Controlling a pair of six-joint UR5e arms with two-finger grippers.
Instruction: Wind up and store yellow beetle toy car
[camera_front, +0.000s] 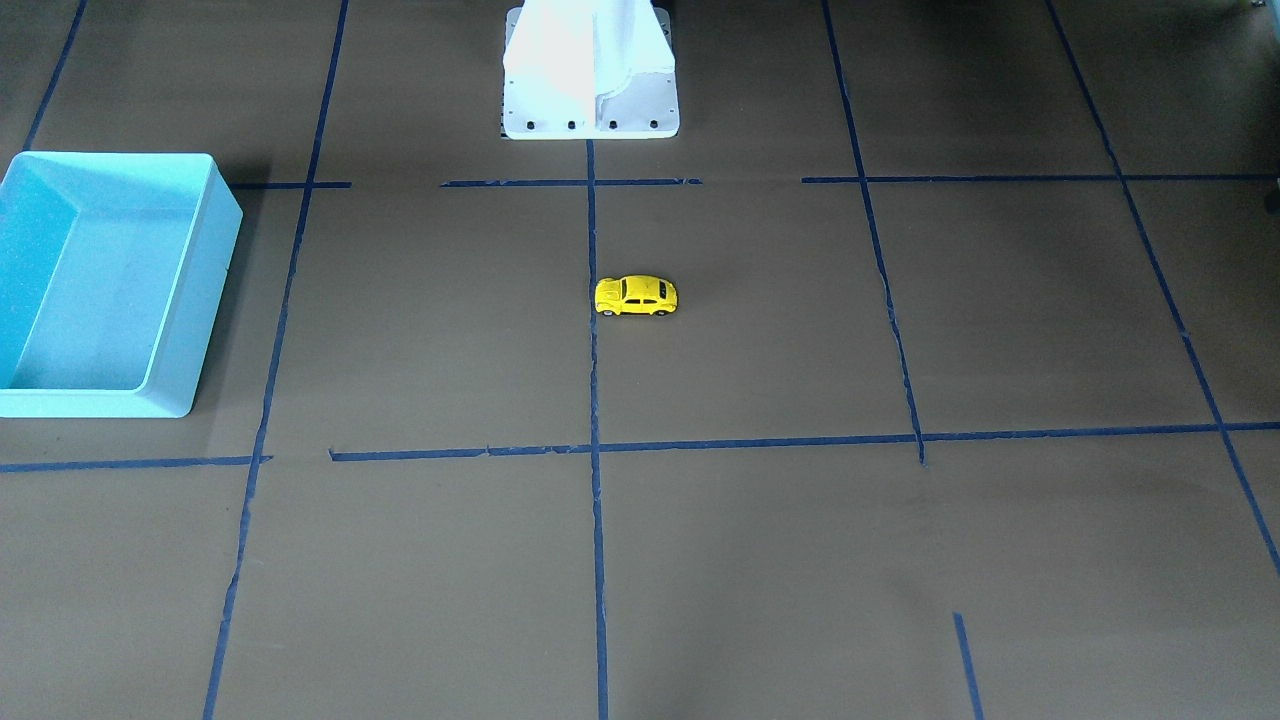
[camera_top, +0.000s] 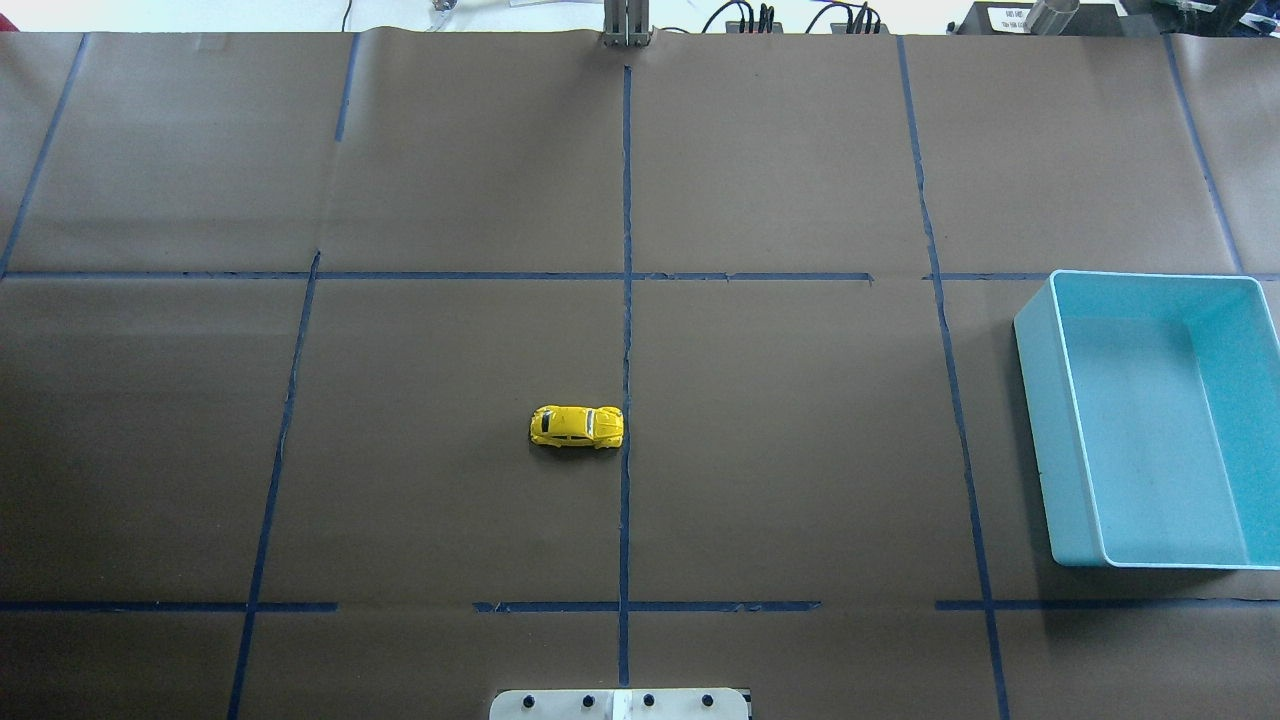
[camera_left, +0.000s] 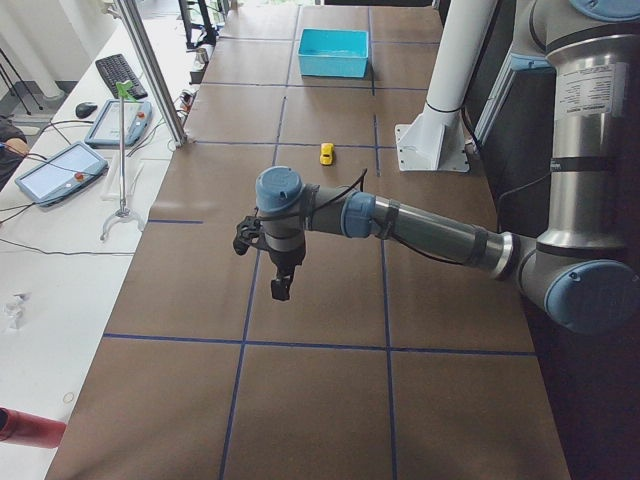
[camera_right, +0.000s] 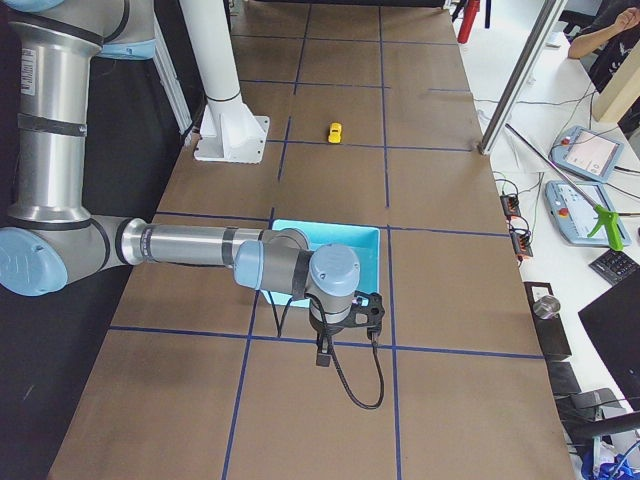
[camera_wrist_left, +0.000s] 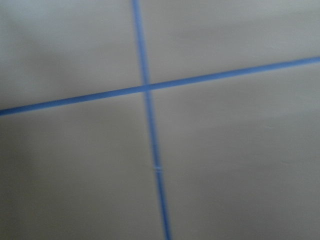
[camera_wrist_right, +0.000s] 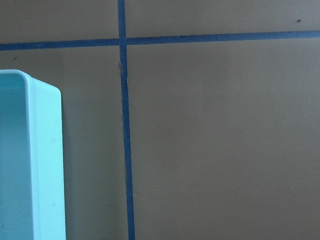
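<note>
The yellow beetle toy car (camera_front: 636, 296) stands on its wheels near the table's middle, beside the centre tape line; it also shows in the overhead view (camera_top: 577, 427) and small in both side views (camera_left: 326, 153) (camera_right: 335, 131). The empty turquoise bin (camera_top: 1045, 440) sits on the robot's right side (camera_front: 190, 300). My left gripper (camera_left: 281, 290) hangs above the table far to the left of the car, seen only in the exterior left view. My right gripper (camera_right: 323, 355) hangs just past the bin (camera_right: 360, 240), seen only in the exterior right view. I cannot tell whether either is open or shut.
The brown table carries a grid of blue tape lines. The white robot base (camera_front: 590, 90) stands at the table's robot-side edge. The bin's rim (camera_wrist_right: 47, 165) shows at the left of the right wrist view. Tablets and cables lie on the operators' side (camera_left: 60, 170).
</note>
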